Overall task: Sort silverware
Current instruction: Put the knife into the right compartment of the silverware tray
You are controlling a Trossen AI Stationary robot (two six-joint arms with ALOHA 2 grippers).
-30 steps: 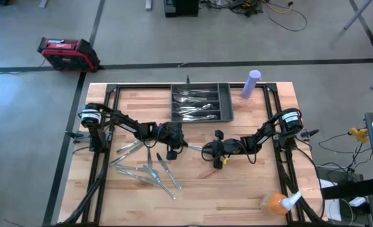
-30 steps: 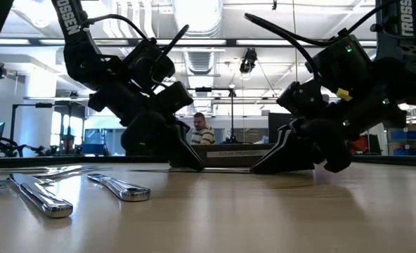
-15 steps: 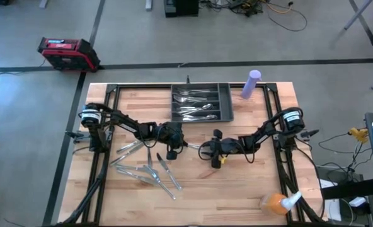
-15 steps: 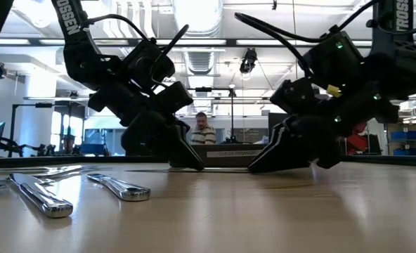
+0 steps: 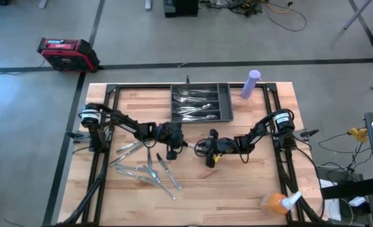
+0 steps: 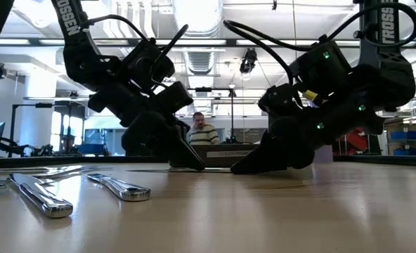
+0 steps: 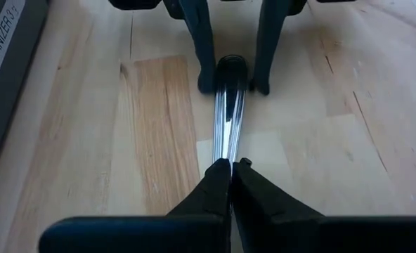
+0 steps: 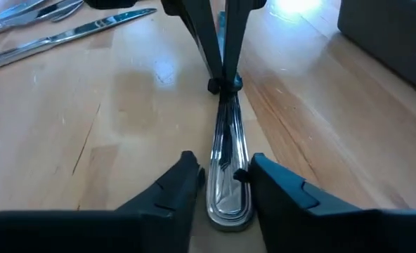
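Left hand [image 7: 230, 167]: fingers together, clamped on one end of a slim shiny utensil [image 7: 228, 112] lying flat on the surface mid-table; type of piece can't be told.
Right hand [image 8: 221, 176]: fingers apart, straddling the rounded handle end of the same utensil, one finger each side, tips down at the wood; not closed on it.
Hands rel.: facing each other nose to nose across the utensil, centre of the surface, just in front of the tray.
Loose silverware [image 5: 145, 167]: scatter of knives, forks etc. on the left-front part of the surface, polished metal, slim; two knife-like handles lie nearest the low cam.
Tray [image 5: 199, 103]: dark grey, rectangular, compartmented, at back centre; holds several forks/spoons; side lettering reads "ORGANIZER".
Surface [image 5: 237, 183]: light butcher-block wood w/ visible plank joints & grain, black frame rails round the edges.
Other items: lilac cylinder bottle [image 5: 251, 83] at back right; orange object [image 5: 276, 202] at front right corner.
Arms: dark, "TROSSEN" lettering partly legible.
Room: grey floor w/ black tape line, red-black case [image 5: 68, 53] on floor back left; person [image 6: 203, 131] seated far behind; ducts and strip lights overhead.
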